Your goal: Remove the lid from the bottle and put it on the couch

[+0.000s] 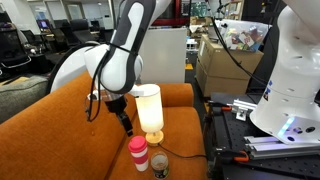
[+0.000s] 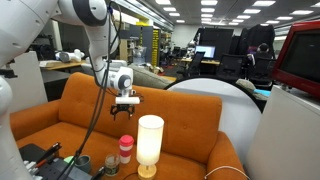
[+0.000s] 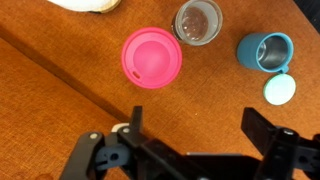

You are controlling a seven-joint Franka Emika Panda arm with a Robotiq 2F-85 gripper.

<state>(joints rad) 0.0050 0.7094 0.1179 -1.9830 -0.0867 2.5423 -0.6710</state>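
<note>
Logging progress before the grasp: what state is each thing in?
bottle: upright on the couch, capped
lid: on the bottle, ungripped
gripper: open, empty, above the lid
cream cylinder: upright
blue cup: upright, open, pale cap beside it

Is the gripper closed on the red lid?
No: in the wrist view the gripper is open, its jaws wide apart, and the lid lies ahead of them, untouched.
</note>
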